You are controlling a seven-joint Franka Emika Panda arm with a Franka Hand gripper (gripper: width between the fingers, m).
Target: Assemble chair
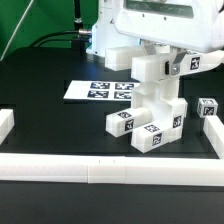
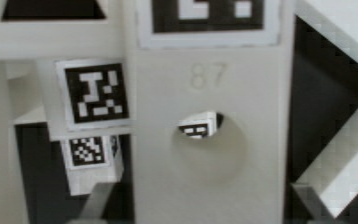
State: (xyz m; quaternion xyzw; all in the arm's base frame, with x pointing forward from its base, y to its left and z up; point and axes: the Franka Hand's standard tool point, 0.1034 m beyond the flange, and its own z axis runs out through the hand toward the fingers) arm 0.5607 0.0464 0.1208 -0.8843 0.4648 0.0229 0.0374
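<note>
My gripper is shut on a level white chair beam, which fills the gap between my two fingers in the wrist view. In the exterior view this beam is above a cluster of chunky white tagged blocks at the table's middle. One tagged block lies at the cluster's left in the exterior view. A small tagged piece shows beyond the beam, and tagged white parts lie beside it.
The marker board lies flat behind the cluster, toward the exterior view's left. A small tagged white block sits at the exterior view's right. A long white border rail runs along the front, with rail ends at both sides.
</note>
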